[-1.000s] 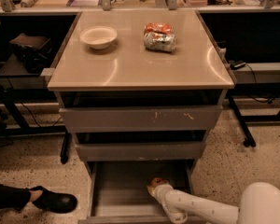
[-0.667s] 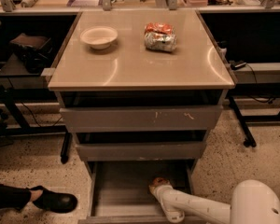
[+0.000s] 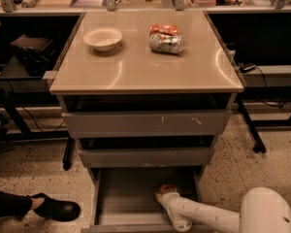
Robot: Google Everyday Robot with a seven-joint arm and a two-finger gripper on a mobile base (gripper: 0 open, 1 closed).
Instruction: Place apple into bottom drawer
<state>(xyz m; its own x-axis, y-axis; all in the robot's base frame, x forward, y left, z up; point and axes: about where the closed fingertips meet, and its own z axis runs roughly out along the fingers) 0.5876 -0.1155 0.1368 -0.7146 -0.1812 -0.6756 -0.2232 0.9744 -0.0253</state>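
The bottom drawer is pulled open below two shallower grey drawers; its plain grey floor shows. My gripper reaches into the drawer's right side from the lower right, on a white arm. The apple, a small reddish round shape, sits right at the gripper's tip, low inside the drawer near its right wall. The gripper hides most of it, and I cannot tell whether the apple rests on the drawer floor.
On the cabinet top stand a white bowl and an orange-and-silver snack bag. A person's black shoe is on the floor left of the drawer. Table legs and cables stand on both sides.
My arm's white elbow has shifted a little to the left. The gripper and the apple stay at nearly the same spot in the drawer.
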